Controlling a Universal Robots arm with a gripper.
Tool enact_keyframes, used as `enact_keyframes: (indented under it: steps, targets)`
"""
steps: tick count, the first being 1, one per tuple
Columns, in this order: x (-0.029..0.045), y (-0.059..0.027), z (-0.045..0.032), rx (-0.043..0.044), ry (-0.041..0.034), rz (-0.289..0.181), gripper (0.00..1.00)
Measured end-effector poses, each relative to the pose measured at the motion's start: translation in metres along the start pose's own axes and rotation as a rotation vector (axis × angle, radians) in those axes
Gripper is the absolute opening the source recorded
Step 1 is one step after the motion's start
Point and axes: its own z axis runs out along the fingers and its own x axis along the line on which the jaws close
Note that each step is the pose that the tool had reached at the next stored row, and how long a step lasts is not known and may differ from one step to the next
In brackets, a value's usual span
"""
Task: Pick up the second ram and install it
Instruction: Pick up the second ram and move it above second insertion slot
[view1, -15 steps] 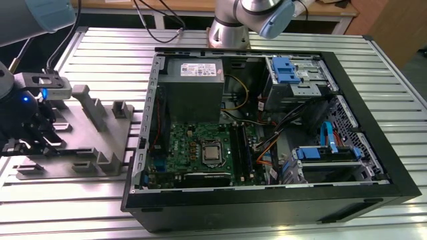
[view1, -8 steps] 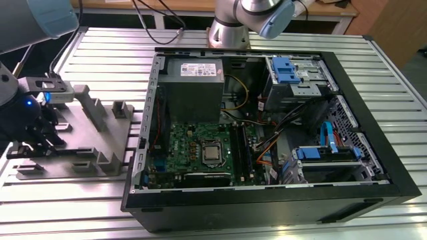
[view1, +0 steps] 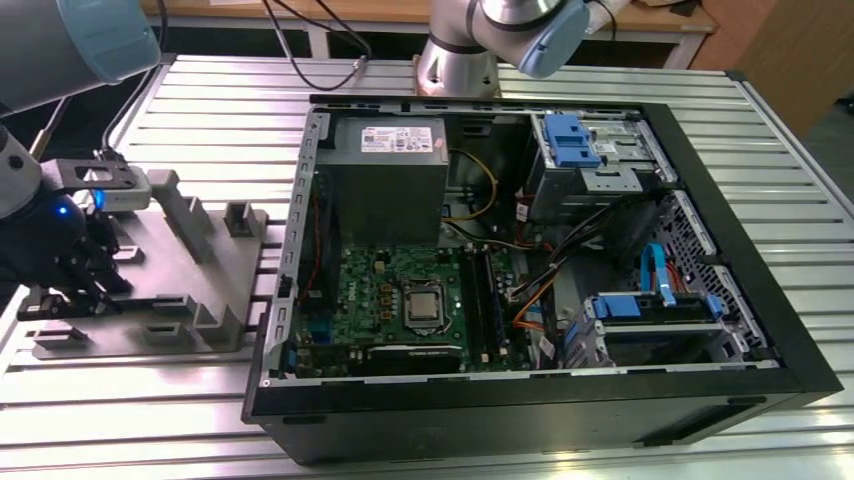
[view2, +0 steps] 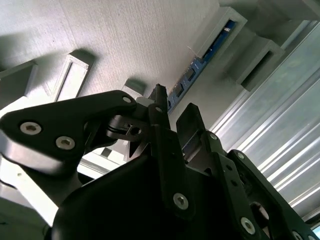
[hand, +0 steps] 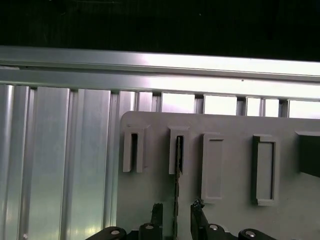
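Observation:
The second ram (hand: 176, 165) is a thin dark stick standing on edge in a slot of the grey holder plate (hand: 230, 125). In the second wrist view the ram (view2: 200, 63) shows as a blue-edged strip in that slot. My gripper (hand: 176, 209) is down over the stick, one black finger (hand: 157, 212) on each side of it with a small gap to each, so it is open and straddling the ram. In the exterior view my gripper (view1: 78, 280) is low over the holder plate (view1: 174, 290) at that view's left, well away from the green motherboard (view1: 394, 295).
The open black computer case (view1: 534, 400) lies on the ribbed metal table (view1: 200, 110). Inside it are a grey power supply box (view1: 387, 160), drive bays with blue clips (view1: 567, 140) and loose cables (view1: 534, 290). Raised blocks (view1: 180, 210) stand on the holder plate.

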Motion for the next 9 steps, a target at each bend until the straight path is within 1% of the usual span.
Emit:
enact_keyframes:
  steps: [5, 6, 7, 9]
  targets:
    - [0.0, 0.0, 0.0002, 0.0002, -0.0001, 0.0, 0.35]
    - [0.0, 0.0, 0.0002, 0.0001, -0.0001, 0.0, 0.34]
    - [0.0, 0.0, 0.0003, 0.0002, -0.0002, 0.0, 0.27]
    - [0.0, 0.0, 0.0003, 0.0002, -0.0002, 0.0, 0.27]
